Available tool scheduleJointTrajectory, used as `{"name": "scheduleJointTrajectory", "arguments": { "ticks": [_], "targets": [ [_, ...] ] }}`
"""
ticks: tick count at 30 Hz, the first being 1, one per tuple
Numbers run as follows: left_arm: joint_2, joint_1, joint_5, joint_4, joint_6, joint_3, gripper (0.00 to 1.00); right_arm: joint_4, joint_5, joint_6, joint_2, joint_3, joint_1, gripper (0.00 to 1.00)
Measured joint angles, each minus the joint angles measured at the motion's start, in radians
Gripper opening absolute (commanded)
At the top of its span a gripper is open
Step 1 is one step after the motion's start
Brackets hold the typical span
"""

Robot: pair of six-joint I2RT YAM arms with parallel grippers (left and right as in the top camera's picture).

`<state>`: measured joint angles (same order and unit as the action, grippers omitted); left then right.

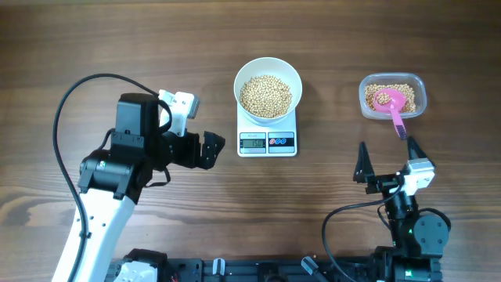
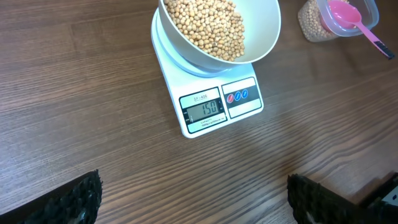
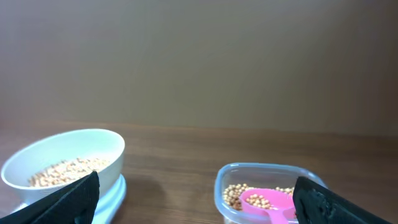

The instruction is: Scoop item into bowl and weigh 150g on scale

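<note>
Though blurred from overhead, scale (image 2: 214, 107) readout 150 in left wrist view; both jaws wide, empty.

Bright even light, soft shadows; right wrist backdrop seems blurred.

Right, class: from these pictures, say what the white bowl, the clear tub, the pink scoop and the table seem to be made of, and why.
Bowl: glazed ceramic or hard plastic, smooth plain white; cannot tell which. Tub: clear plastic, beans show through its wall. Scoop: probably plastic, bright pink. Table: wood or wood-look laminate, brown grain lines.
</note>
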<state>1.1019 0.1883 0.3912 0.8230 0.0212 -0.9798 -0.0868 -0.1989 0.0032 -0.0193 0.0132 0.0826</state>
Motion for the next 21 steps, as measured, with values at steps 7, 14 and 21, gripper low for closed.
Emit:
{"name": "scheduleJointTrajectory", "arguments": {
  "ticks": [7,14,21],
  "targets": [
    [0.0,0.0,0.0,0.0,0.0,0.0,1.0,0.078,0.003,-0.057,0.002,-0.005,0.0,1.0],
    [0.0,0.0,0.0,0.0,0.0,0.0,1.0,0.079,0.021,-0.062,0.002,-0.005,0.0,1.0],
    [0.0,0.0,0.0,0.0,0.0,0.0,1.0,0.079,0.024,-0.061,0.002,-0.005,0.0,1.0]
  ]
}}
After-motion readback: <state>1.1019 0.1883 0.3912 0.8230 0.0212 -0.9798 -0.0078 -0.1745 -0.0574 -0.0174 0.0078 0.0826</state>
